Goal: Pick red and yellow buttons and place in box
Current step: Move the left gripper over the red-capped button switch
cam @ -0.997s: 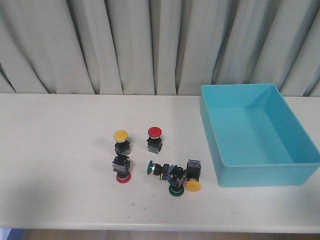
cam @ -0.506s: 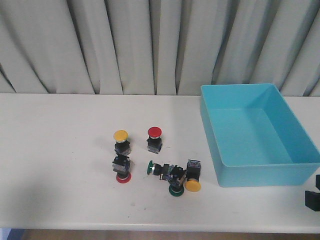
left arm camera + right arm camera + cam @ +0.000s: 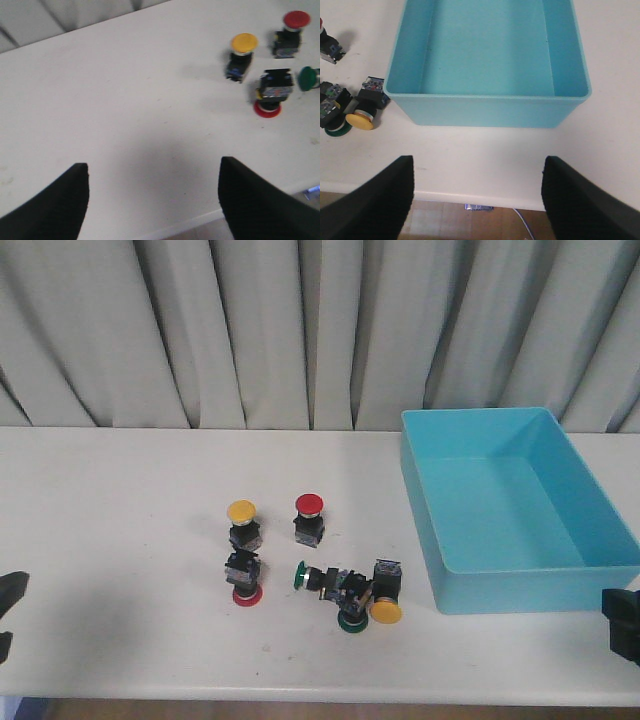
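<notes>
Two red and two yellow buttons sit mid-table. A yellow button (image 3: 241,523) and a red button (image 3: 309,518) stand upright. Another red button (image 3: 245,580) rests cap-down, and another yellow button (image 3: 385,597) lies tipped over near the turquoise box (image 3: 530,590). The left gripper (image 3: 6,618) is open and empty at the table's front left, well apart from the buttons. Its wrist view shows it (image 3: 153,167) over bare table, with the yellow button (image 3: 242,52) and the cap-down red button (image 3: 271,92) ahead. The right gripper (image 3: 622,625) is open and empty by the box's front right corner. In its wrist view it (image 3: 477,165) faces the box's front wall (image 3: 485,110).
Two green-capped switches (image 3: 303,575) (image 3: 350,618) lie against the tipped yellow button. A grey curtain (image 3: 300,330) hangs behind the table. The table's front edge (image 3: 470,197) runs just under the right gripper, with floor beyond.
Both grippers have come into the front view, the right one at the lower right edge first, then the left at the lower left edge. The buttons and box have not moved.
</notes>
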Controlling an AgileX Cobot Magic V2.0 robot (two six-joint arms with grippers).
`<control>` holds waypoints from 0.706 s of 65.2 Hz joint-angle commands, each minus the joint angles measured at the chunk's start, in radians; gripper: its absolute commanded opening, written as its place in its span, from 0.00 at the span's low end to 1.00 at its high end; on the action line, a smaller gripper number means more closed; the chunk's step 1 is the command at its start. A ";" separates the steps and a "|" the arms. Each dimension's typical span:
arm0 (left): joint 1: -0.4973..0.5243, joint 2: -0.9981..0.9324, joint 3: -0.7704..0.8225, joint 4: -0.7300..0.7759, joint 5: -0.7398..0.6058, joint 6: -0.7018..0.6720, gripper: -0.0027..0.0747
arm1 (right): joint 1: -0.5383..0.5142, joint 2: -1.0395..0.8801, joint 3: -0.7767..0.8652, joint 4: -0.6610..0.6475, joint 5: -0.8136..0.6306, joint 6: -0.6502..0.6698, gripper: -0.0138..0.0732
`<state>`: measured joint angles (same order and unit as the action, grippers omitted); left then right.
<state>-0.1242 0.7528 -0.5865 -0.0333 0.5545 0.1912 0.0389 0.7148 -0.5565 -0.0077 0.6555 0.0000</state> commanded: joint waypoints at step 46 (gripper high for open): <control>-0.296 0.860 -0.658 -0.295 -0.041 0.681 0.71 | -0.006 0.003 -0.034 -0.010 -0.058 0.000 0.70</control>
<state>-0.4070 1.5602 -1.1547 -0.3065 0.5702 0.8509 0.0389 0.7148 -0.5565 -0.0077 0.6555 0.0000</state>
